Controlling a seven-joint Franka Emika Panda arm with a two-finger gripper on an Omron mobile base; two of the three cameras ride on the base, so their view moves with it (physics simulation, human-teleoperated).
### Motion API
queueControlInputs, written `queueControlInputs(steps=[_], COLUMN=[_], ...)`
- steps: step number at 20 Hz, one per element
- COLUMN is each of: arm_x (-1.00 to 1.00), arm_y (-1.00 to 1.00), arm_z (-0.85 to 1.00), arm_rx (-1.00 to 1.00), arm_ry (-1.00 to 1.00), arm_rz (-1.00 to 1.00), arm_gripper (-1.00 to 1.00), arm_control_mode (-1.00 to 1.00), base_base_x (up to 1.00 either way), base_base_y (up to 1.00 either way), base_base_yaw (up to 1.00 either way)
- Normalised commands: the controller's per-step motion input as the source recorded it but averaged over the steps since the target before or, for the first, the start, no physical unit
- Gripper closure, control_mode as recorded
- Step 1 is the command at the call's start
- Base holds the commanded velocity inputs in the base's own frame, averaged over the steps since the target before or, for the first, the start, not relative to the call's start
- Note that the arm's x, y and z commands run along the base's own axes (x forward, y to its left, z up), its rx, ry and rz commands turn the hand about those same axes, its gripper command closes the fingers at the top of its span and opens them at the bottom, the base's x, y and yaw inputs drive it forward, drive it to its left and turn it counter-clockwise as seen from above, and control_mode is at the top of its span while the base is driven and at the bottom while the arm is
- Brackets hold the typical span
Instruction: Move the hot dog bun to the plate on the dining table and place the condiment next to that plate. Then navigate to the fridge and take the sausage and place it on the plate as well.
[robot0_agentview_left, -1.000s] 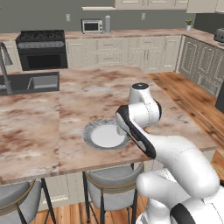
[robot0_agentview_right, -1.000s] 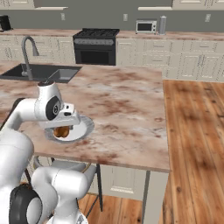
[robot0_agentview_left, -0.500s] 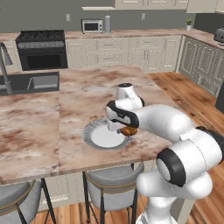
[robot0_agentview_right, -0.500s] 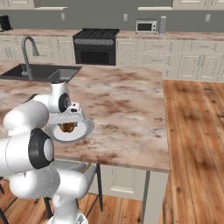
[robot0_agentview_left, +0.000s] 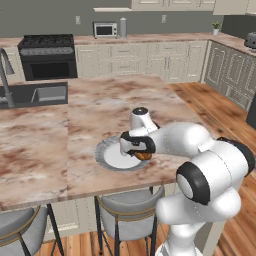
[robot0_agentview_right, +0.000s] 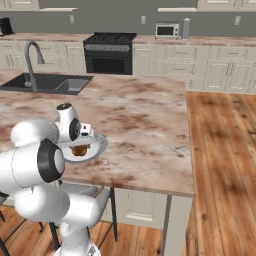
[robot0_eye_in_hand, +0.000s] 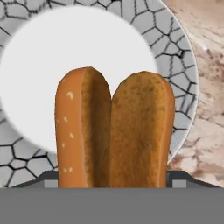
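The orange-tan hot dog bun (robot0_agentview_left: 144, 155) hangs just over the right part of the pale grey plate (robot0_agentview_left: 103, 156) on the dining table (robot0_agentview_left: 95, 107). My gripper (robot0_agentview_left: 140, 151) is shut on the bun, pointing down from the bent white arm. In the right base view the bun (robot0_agentview_right: 78, 149) sits under the hand, above the plate (robot0_agentview_right: 100, 144). The hand view looks straight down the bun (robot0_eye_in_hand: 113, 131), split side showing, with the plate's mottled rim (robot0_eye_in_hand: 177, 57) behind it and a dark fingertip (robot0_eye_in_hand: 47, 178) at each lower side.
An inset dark sink (robot0_agentview_left: 35, 94) with an arched faucet (robot0_agentview_left: 5, 75) lies at the table's far left. Grey-seated stools (robot0_agentview_left: 127, 207) stand under the near edge. Wood floor (robot0_agentview_right: 220, 150) runs along the table's right side.
The arm has lowered slightly, keeping the bun over the plate. The plate has stayed put.
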Motion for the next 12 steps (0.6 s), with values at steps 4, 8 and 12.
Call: queueControlInputs(steps=[4, 8, 12], arm_x=[0.42, 0.67, 0.54], arm_y=[0.0, 0.01, 0.19], arm_z=[-0.33, -0.11, -0.03], arm_rx=[0.0, 0.0, 0.0], arm_ry=[-0.08, 0.0, 0.0], arm_rz=[0.0, 0.0, 0.0], arm_gripper=[1.0, 1.0, 1.0], arm_control_mode=[-1.0, -1.0, -1.0], base_base_x=[0.0, 0.0, 0.0], base_base_y=[0.0, 0.0, 0.0], base_base_yaw=[0.0, 0.0, 0.0])
